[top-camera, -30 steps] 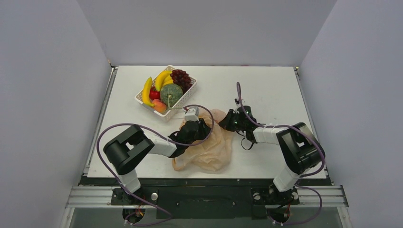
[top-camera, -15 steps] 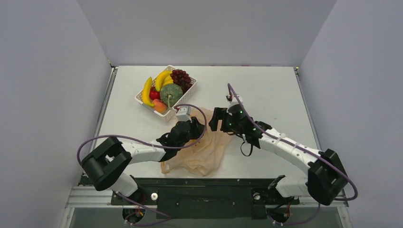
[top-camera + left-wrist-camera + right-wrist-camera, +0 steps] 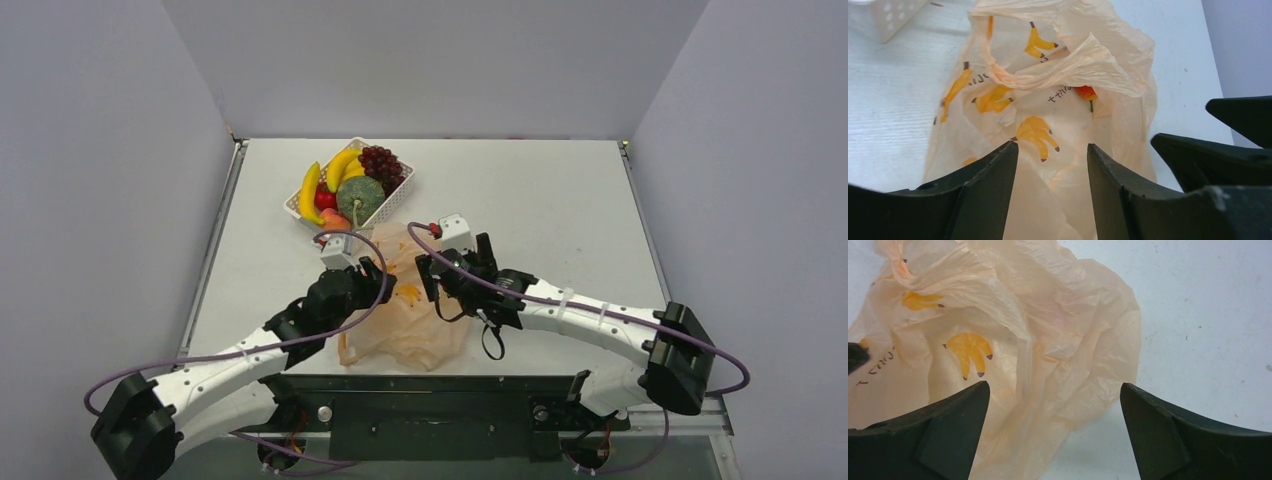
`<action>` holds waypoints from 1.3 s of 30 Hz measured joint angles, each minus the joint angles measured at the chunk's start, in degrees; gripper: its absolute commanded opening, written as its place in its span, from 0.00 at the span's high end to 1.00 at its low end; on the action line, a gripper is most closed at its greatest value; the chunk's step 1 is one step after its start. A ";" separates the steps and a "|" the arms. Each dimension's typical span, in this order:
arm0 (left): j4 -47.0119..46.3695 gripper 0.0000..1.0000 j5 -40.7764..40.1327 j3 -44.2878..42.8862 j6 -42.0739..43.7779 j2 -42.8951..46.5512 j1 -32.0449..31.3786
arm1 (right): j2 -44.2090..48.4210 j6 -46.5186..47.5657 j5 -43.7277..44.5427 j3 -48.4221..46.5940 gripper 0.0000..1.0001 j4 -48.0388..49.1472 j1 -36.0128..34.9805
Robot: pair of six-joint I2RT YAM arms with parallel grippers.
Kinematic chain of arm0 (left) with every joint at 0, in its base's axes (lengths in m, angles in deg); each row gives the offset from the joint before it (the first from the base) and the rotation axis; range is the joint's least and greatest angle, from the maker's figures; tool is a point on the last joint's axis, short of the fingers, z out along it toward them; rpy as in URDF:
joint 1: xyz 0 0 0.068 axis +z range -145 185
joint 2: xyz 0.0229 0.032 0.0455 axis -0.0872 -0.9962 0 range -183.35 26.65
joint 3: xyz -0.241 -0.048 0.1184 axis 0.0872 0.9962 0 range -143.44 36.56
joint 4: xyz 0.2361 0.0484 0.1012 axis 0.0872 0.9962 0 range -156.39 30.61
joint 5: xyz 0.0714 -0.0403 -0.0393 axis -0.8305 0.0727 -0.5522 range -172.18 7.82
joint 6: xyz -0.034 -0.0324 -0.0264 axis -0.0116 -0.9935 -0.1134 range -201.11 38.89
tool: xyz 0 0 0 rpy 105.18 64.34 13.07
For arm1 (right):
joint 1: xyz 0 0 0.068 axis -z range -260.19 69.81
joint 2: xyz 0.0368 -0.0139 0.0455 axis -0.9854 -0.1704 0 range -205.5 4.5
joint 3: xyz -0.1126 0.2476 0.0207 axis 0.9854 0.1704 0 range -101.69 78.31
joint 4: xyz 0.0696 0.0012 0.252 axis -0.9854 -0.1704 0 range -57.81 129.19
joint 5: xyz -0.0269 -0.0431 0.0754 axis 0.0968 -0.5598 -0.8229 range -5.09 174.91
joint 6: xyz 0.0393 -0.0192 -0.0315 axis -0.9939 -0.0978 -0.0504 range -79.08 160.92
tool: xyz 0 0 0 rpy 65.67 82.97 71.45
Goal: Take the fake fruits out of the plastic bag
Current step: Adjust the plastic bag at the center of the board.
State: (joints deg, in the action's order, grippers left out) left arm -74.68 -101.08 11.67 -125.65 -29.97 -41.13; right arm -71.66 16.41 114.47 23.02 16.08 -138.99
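Observation:
The plastic bag [image 3: 415,320] lies crumpled and flat on the table, pale orange with banana prints [image 3: 1035,131]. My left gripper [image 3: 374,274] [image 3: 1052,150] hovers low at its left edge, jaws open, only bag film showing in the gap. My right gripper [image 3: 452,265] [image 3: 1054,390] is over the bag's far right part, jaws wide open and empty. A small red-orange spot [image 3: 1087,92] shows through the film. The fake fruits lie in the white basket [image 3: 297,209]: bananas [image 3: 311,192], grapes [image 3: 381,163], melon [image 3: 361,199] and apple [image 3: 325,198].
An orange-pink peach [image 3: 337,223] sits at the basket's near corner. The basket stands just beyond and left of the bag. Purple cables loop over both arms. Grey walls close in the table on three sides.
Both arms have risen, and the left one has shifted left. The right gripper swung over the bag and went from shut to wide open. The left jaws spread wider. The bag slid slightly left.

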 measured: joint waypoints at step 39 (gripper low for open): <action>-5.75 0.30 18.60 4.94 -0.46 1.90 -1.81 | -8.68 -1.66 -19.80 5.51 1.00 22.23 7.10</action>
State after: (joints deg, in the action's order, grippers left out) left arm -80.43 -82.48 16.61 -126.11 -28.06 -42.94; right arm -80.34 14.75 94.67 28.53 38.31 -131.89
